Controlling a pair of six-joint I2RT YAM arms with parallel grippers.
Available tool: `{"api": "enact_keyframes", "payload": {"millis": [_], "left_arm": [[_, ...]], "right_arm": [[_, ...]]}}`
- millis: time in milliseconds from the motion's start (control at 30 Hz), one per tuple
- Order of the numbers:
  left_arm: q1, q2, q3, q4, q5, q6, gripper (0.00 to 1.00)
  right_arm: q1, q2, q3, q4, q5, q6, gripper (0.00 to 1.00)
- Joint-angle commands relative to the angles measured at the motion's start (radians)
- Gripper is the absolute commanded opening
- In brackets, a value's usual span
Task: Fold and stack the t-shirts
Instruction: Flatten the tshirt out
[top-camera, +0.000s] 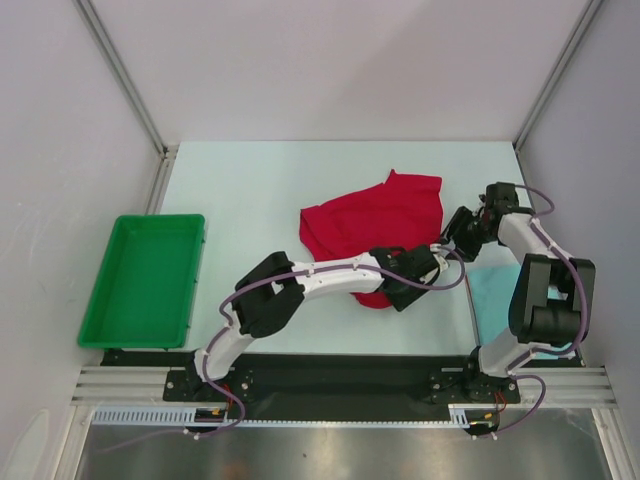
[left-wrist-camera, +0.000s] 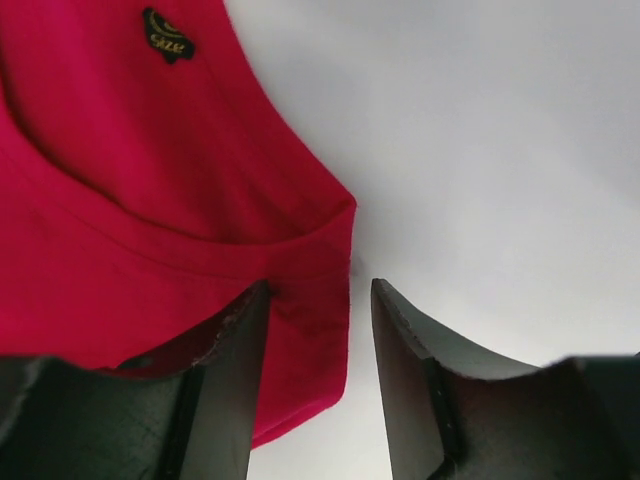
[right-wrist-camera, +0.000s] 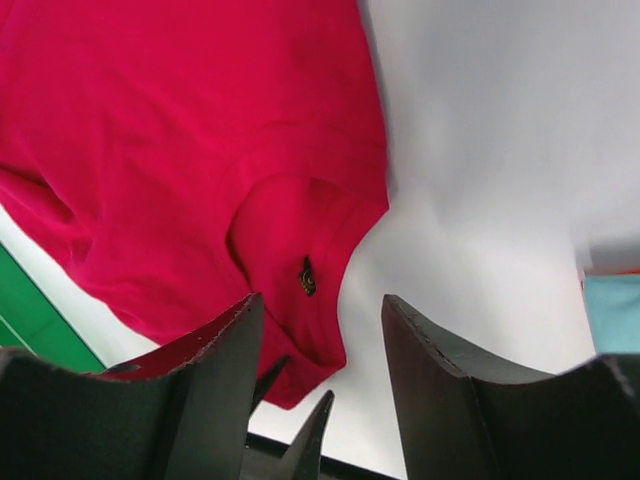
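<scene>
Red t-shirt (top-camera: 370, 225) lies crumpled mid-way across the table (top-camera: 250, 180). Left gripper (left-wrist-camera: 320, 290) half-open astride its collar end; right gripper (right-wrist-camera: 322, 300) half-open, empty. Risk: a shallow bite lets the collar end slip.

Bright red t-shirt (top-camera: 370, 215), teal t-shirt (top-camera: 488, 290), green tray (top-camera: 145, 285)

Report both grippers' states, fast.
Left gripper: open, with the edge of the red t-shirt in the gap, not clamped.
Right gripper: open over the red t-shirt's edge, holding nothing.

Matt red cloth t-shirt (top-camera: 370, 220), glossy plastic tray (top-camera: 145, 280)
</scene>
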Motion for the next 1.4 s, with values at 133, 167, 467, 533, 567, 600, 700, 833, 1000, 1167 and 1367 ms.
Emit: {"api": "enact_keyframes", "payload": {"millis": [133,167,467,533,567,600,700,833,1000,1167,1367], "left_arm": [[0.053,0.021,0.028,0.032,0.132,0.015,0.44],[0.061,0.021,0.019,0.035,0.15,0.013,0.42],[0.099,0.052,0.028,0.052,0.255,-0.016,0.2],[0.102,0.05,0.033,0.054,0.261,-0.021,0.16],[0.102,0.049,0.036,0.054,0.265,-0.021,0.14],[0.102,0.047,0.036,0.054,0.265,-0.021,0.11],[0.105,0.041,0.046,0.054,0.275,-0.019,0.05],[0.104,0.02,0.051,0.057,0.302,-0.013,0.0],[0.113,-0.051,0.068,0.038,0.264,0.014,0.0],[0.15,-0.204,0.085,-0.008,0.175,0.064,0.0],[0.262,-0.512,0.045,-0.042,0.115,0.097,0.0]], "right_arm": [[-0.004,0.108,0.054,0.059,-0.004,0.008,0.57],[-0.004,0.119,0.056,0.068,-0.001,0.008,0.57],[0.006,0.225,0.084,0.138,0.013,-0.009,0.52],[0.006,0.242,0.093,0.146,0.011,-0.007,0.52],[0.007,0.247,0.099,0.161,0.01,-0.006,0.52],[0.012,0.26,0.103,0.168,0.01,-0.003,0.52],[0.018,0.286,0.114,0.187,0.008,0.011,0.48],[0.027,0.305,0.126,0.212,-0.012,0.058,0.14],[0.075,0.231,0.206,0.195,0.025,0.058,0.0],[0.131,0.135,0.35,0.238,-0.023,0.111,0.0],[0.312,0.106,0.647,0.298,-0.047,0.173,0.0]]}}
